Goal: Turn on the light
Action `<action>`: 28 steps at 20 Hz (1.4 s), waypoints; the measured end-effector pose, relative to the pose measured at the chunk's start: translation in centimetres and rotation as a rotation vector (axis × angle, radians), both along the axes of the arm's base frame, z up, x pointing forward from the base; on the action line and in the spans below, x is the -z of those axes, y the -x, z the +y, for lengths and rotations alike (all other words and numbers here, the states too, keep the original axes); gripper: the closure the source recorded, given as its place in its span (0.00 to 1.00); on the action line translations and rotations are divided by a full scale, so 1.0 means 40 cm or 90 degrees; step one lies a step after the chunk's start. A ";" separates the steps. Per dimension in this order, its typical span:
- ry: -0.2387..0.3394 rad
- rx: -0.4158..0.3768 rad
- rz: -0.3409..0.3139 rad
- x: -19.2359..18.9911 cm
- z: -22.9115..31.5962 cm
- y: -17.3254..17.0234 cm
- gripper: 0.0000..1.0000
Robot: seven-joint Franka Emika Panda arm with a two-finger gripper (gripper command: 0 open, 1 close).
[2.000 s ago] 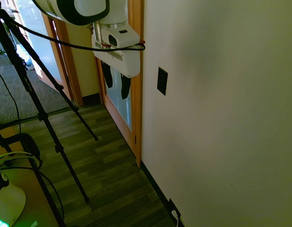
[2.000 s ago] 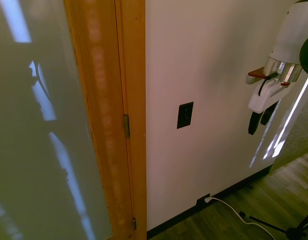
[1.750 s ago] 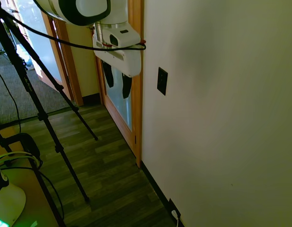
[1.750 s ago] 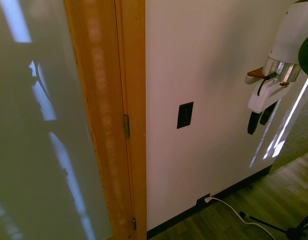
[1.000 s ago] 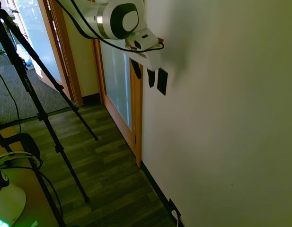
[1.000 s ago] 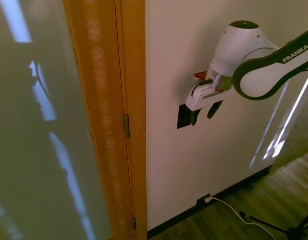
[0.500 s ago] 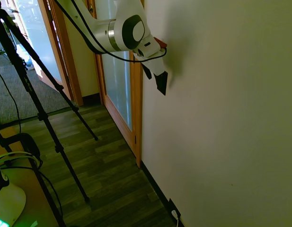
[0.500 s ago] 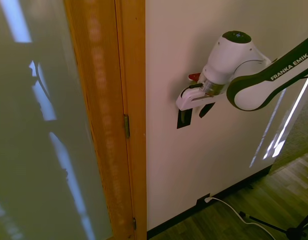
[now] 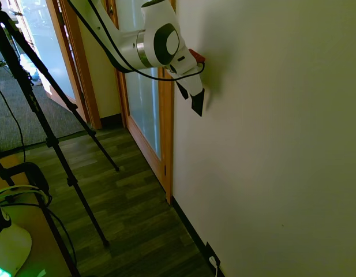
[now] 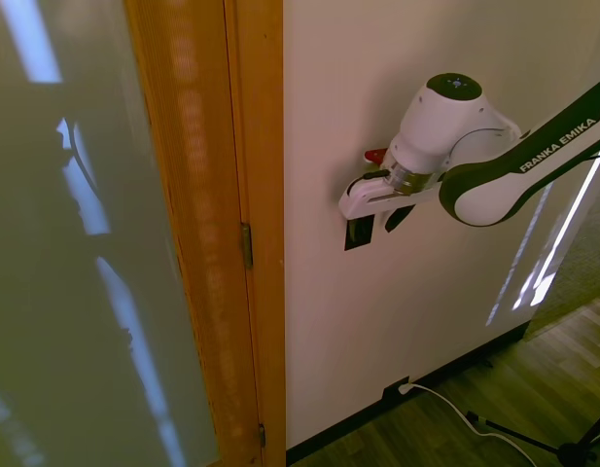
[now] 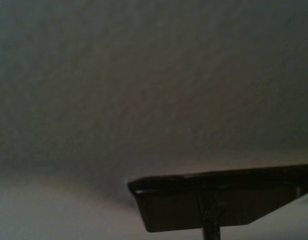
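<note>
The pincer (image 10: 375, 222) is right up against the wall (image 10: 426, 321) here, sitting on top of the light switch (image 10: 354, 236), that little black upright plate. From the second exterior view one dark finger is in front of the plate and the other sits off to the side away from the door frame (image 10: 256, 233), with a gap between them, so the jaws are parted and holding nothing. In the first exterior view the switch (image 9: 197, 103) pokes out just below the fingers. The wrist view is mostly blurry wall with the plate's dark edge (image 11: 218, 202) up close.
</note>
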State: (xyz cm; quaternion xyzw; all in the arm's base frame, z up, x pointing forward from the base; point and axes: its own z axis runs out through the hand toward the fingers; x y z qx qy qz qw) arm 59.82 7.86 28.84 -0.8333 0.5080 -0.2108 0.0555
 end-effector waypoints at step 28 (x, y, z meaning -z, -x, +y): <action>-0.023 -0.003 0.006 -0.005 -0.009 -0.039 1.00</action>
